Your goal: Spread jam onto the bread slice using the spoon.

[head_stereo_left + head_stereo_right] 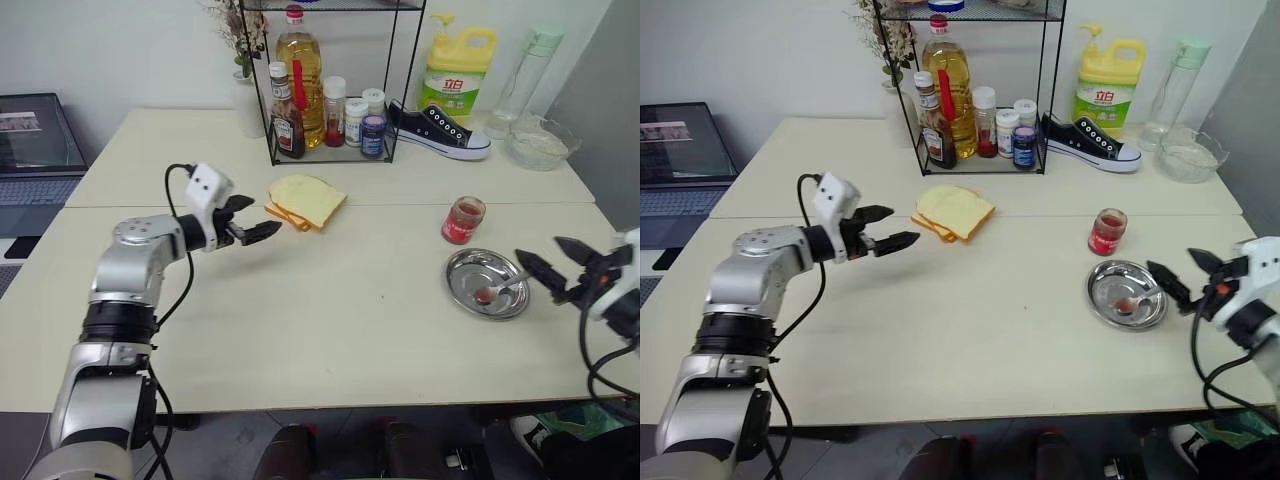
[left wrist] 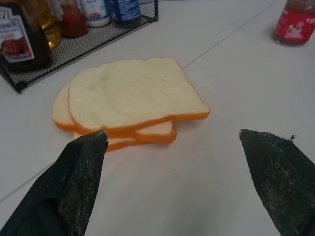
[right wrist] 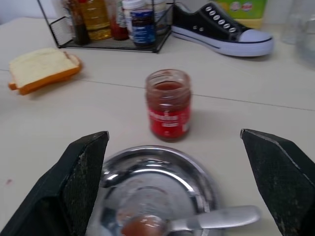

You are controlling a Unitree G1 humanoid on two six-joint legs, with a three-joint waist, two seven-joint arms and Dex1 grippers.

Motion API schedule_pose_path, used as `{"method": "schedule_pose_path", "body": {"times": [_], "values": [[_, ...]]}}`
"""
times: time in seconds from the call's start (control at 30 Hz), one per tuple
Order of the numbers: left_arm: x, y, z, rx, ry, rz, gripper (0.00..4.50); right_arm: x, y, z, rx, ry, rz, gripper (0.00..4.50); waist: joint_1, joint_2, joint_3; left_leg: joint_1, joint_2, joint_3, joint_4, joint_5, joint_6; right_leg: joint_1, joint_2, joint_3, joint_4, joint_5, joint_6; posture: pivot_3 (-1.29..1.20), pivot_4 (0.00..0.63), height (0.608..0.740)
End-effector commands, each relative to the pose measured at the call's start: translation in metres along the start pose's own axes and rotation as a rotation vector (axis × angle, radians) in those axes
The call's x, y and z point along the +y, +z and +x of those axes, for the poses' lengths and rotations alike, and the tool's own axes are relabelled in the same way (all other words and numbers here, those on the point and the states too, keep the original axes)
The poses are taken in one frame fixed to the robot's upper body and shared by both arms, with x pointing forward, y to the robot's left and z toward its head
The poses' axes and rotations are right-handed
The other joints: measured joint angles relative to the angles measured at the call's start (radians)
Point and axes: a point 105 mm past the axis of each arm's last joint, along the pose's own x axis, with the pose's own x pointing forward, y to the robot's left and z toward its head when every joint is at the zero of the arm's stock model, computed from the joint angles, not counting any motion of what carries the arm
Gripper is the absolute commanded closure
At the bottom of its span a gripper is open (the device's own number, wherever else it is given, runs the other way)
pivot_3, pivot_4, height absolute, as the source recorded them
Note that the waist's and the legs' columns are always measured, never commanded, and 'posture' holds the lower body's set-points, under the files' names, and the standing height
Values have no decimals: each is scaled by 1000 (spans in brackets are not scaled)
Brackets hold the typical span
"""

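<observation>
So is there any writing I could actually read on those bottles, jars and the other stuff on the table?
"立白": green and white label on the yellow plastic dish-soap bottle, the only readable text.
Dark sauce bottle in the black wire rack: label has print, too blurred.
Small red-labelled glass jam jar: white print, unreadable.
White-capped and blue-labelled spice jars: too small.
Laptop screen: illegible.
</observation>
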Motion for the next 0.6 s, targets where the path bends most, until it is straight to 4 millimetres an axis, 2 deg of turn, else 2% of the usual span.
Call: {"method": "schedule_pose_path", "body": {"times": [0.03,0.3,0.6], "values": [[-5,6,20,-18,18,184,15,17,10,10,-46,24,-20,0,3,0,0,-1,0,0,1,0,0,0,0,0,0,1,1,0,150,740],[-7,-11,55,5,68,380,15,49,8,22,-70,88,25,0,14,-1,1,-4,-1,-1,3,0,1,-4,0,-1,1,3,2,0,150,740],[-18,-11,82,-15,99,397,15,54,8,25,-77,82,28,0,12,-2,2,-6,-2,0,4,0,1,-5,3,-2,1,3,2,0,150,740]]}}
